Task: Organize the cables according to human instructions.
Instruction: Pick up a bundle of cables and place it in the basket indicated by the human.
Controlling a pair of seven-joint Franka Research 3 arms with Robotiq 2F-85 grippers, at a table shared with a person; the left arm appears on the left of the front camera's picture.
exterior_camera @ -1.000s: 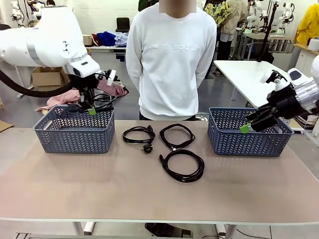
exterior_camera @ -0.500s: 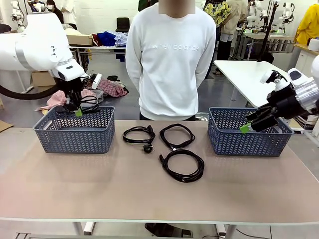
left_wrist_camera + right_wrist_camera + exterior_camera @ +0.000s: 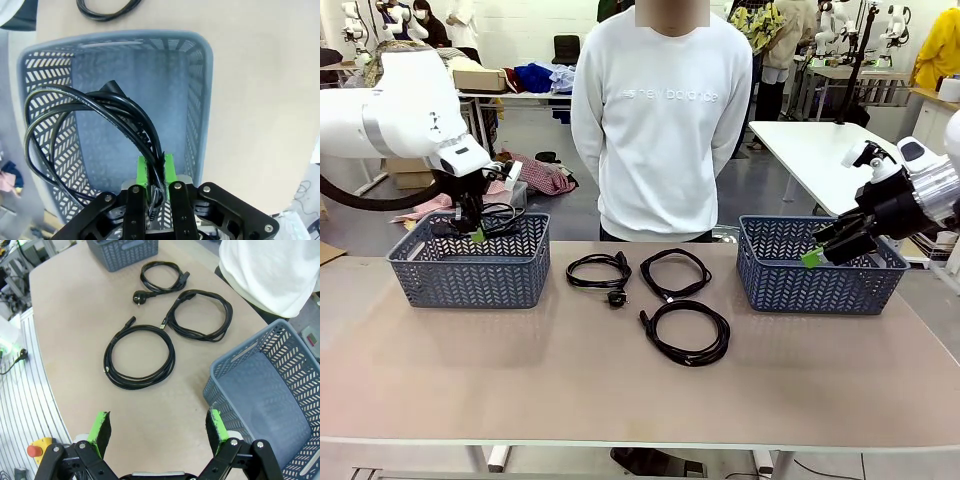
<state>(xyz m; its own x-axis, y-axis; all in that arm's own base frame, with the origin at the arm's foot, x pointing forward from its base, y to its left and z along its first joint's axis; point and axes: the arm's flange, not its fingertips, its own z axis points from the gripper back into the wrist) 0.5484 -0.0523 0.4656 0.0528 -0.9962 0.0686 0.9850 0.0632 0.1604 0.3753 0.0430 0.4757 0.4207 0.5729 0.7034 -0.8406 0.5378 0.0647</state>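
Left gripper (image 3: 476, 234) has slid outward along the left basket (image 3: 470, 266) over the last second and sits slightly lower. It stays clamped on the held cable (image 3: 506, 213), a coiled black cord pinched between the green pads. In the left wrist view, the left gripper (image 3: 155, 172) points straight down into the left basket (image 3: 201, 85), with the bare floor directly ahead of the fingertips. The held cable (image 3: 95, 102) loops out to one side of the fingers and partly overlies a long lattice wall.

This looks like the carry is over and the drop is next, so the first of the four cords is nearly sorted.

Right gripper (image 3: 811, 258) has not moved. Its jaws are spread wide and empty, hovering at the near rim of the right basket (image 3: 820, 288). In its wrist view, the right gripper (image 3: 159, 426) has bare table (image 3: 75, 315) ahead and the right basket (image 3: 235, 375) just to one side.

Three loose cables (image 3: 688, 333) lie on the table between the baskets, well apart from both grippers. The person (image 3: 660, 130) stands beyond them, with no hands in view.

There is plenty of open basket below the left fingers. The risk is the side loop catching on the wall or rim at release, so the hand could move further from that wall first. The right hand has a clear path to the nearest coil.
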